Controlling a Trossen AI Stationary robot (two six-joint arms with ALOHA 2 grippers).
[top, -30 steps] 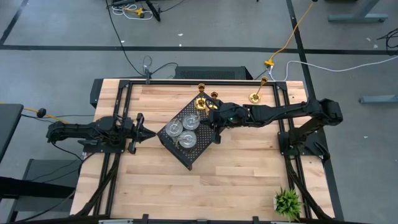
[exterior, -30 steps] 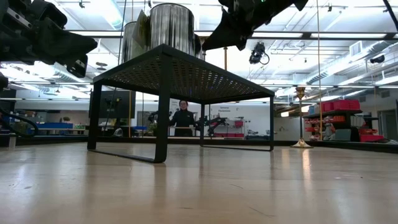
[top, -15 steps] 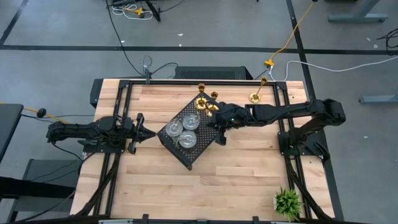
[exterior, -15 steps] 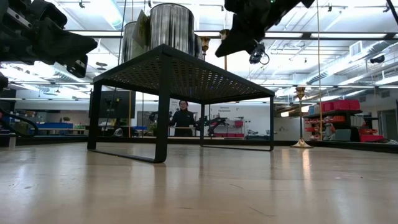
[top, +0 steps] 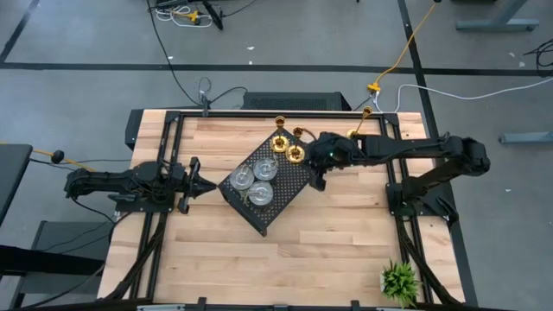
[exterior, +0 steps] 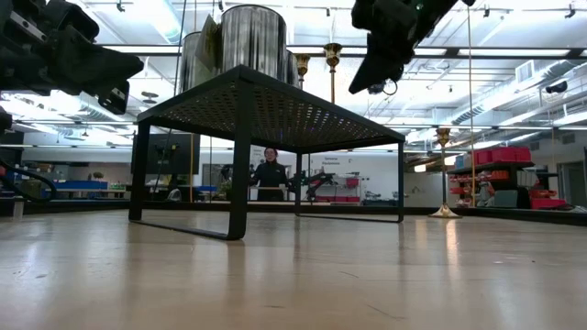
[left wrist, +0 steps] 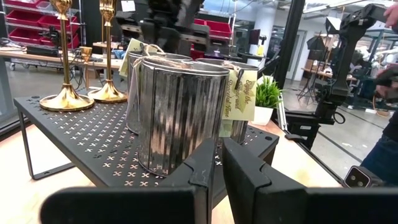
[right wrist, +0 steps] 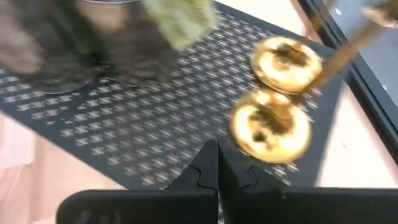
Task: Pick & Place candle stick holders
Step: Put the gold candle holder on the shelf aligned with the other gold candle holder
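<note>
Brass candle stick holders: two stand upright on the black perforated tray, at its far corner, one beside the other. In the right wrist view their round bases lie just ahead of the right gripper, whose fingers are pressed together and hold nothing. In the high view that gripper hangs above the tray's right-hand edge, with the nearer brass holder just to its far-left side. A third brass holder stands on the wooden table behind the right arm, well apart from the tray.

Three silver ribbed holders, squat and cylindrical, are clustered on the tray to the left of the right gripper; paper tags hang from them. In the left wrist view they stand directly ahead of the left gripper, whose fingers stand nearly closed, a thin gap between them, empty. In the high view the left gripper waits just beside the tray's left corner.

A small green plant sits at the table's near right corner, far from both grippers. In the low view a person appears in the room beyond.
</note>
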